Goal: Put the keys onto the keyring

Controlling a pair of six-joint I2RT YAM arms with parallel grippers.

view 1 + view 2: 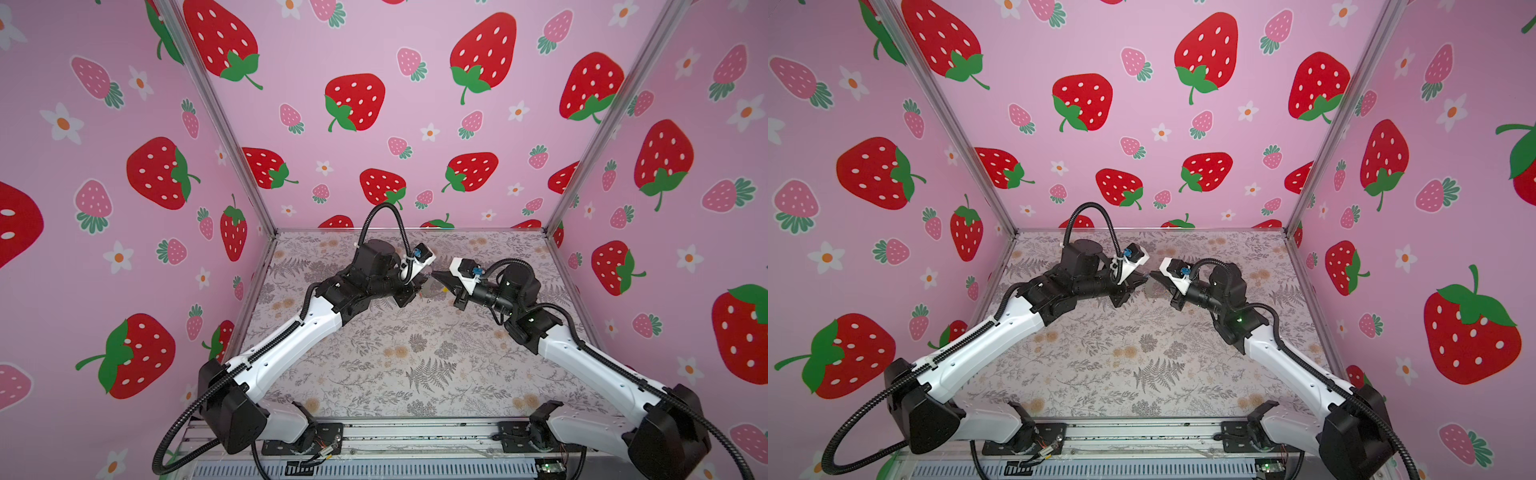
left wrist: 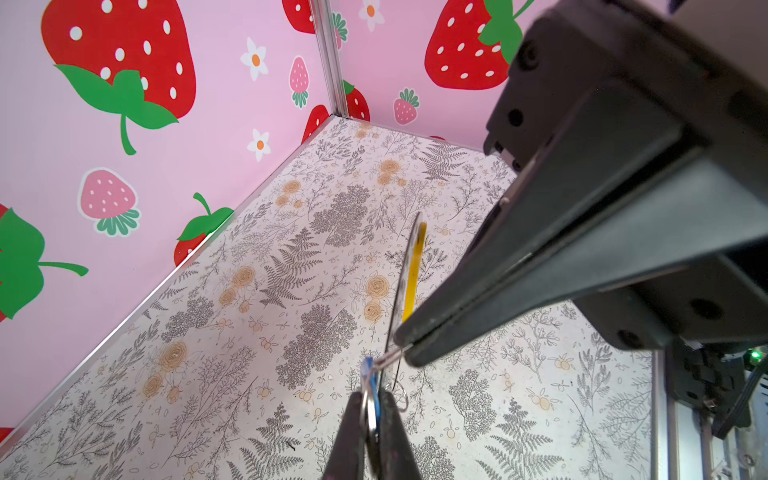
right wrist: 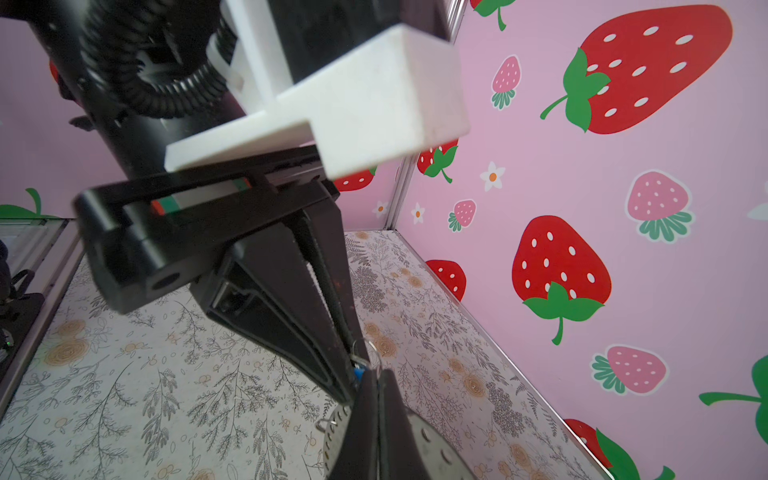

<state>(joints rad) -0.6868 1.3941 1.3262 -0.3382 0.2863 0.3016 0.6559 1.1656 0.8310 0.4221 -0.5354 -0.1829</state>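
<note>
The left gripper [image 2: 373,401] has its jaws pinched narrow on the blue-tagged key [image 2: 375,384], gripping it at the tag, with a small split ring [image 2: 400,395] hanging free just beside the pads. Tip to tip with it, the right gripper [image 2: 405,349] has its jaws closed flat on the keyring [image 2: 412,266]. A short bare wire end [image 2: 388,357] pokes out of them, touching or all but touching the blue tag (this angle cannot settle which). The hoop stands edge-on beyond, its yellow segment showing.

Both things hang in the air above the floral surface [image 2: 270,270], over its far middle in both top views. A bit of the red tag shows just below the left gripper.

The step in hand looks like threading the split ring onto that wire end. Done well, the right arm holds the hoop steady while the left squares the ring's opening to the wire and slides it along the wire's own line. A sideways push would likely flex the thin hoop or twist the tag between the pads.
</note>
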